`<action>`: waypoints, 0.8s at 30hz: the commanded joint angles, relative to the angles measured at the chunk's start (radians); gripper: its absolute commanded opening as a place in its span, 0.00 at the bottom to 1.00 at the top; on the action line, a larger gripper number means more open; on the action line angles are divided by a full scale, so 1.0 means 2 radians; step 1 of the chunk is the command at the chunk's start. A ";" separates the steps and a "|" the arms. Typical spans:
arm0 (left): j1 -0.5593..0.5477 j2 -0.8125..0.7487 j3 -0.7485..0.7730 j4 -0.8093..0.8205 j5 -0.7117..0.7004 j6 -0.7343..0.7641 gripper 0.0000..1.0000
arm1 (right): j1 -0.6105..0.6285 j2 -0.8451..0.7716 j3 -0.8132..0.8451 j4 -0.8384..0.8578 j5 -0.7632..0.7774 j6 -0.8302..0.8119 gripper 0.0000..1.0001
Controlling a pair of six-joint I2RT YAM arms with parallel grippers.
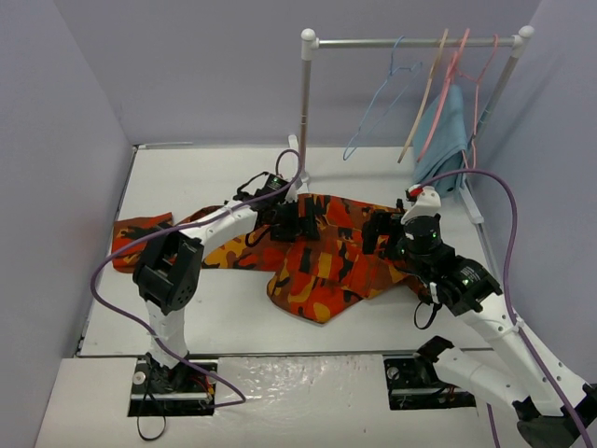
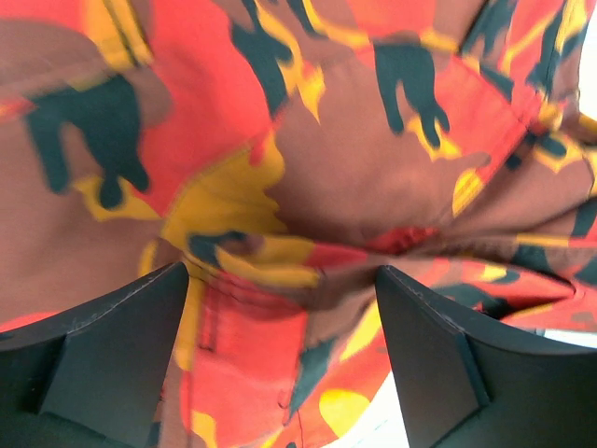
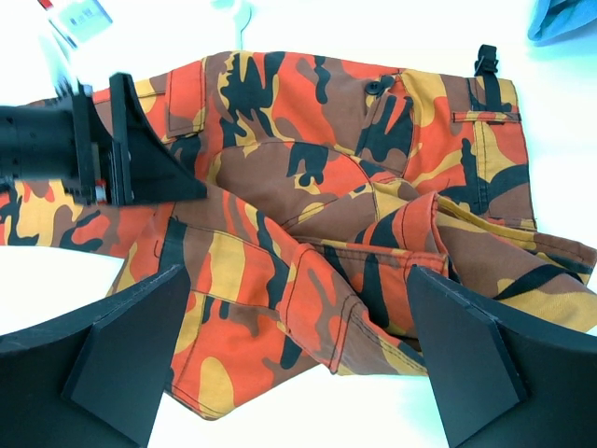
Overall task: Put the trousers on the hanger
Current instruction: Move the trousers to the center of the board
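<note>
The camouflage trousers (image 1: 322, 266) lie crumpled across the middle of the white table (image 1: 215, 317), one leg trailing to the left edge. My left gripper (image 1: 303, 224) hovers open just above their upper part; in the left wrist view its jaws (image 2: 282, 275) stand wide apart over the trousers (image 2: 308, 187), close to the fabric. My right gripper (image 1: 381, 233) is open over the right side of the trousers (image 3: 354, 205); in the right wrist view its gripper (image 3: 298, 275) holds nothing, and the left gripper's finger (image 3: 145, 145) shows at upper left. The light-blue hanger (image 1: 378, 103) hangs on the rail, apart from both grippers.
A clothes rail (image 1: 410, 42) stands at the back right on a white post (image 1: 305, 103). It carries a tan wooden hanger (image 1: 424, 93), a pink hanger (image 1: 450, 89) and a teal cloth (image 1: 446, 135). Purple cables loop over both arms.
</note>
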 commanded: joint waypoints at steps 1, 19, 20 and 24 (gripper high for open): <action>-0.019 -0.041 -0.014 0.022 0.046 -0.009 0.78 | 0.002 0.006 -0.003 0.026 0.010 -0.001 1.00; -0.018 -0.062 0.225 -0.169 -0.092 0.241 0.00 | 0.002 0.037 0.031 0.028 0.043 -0.025 1.00; -0.018 -0.075 0.247 -0.176 -0.114 0.259 0.00 | 0.002 0.038 0.036 0.028 0.048 -0.027 1.00; -0.020 -0.192 0.172 -0.119 -0.196 0.290 0.00 | 0.002 0.043 0.047 0.028 0.055 -0.030 1.00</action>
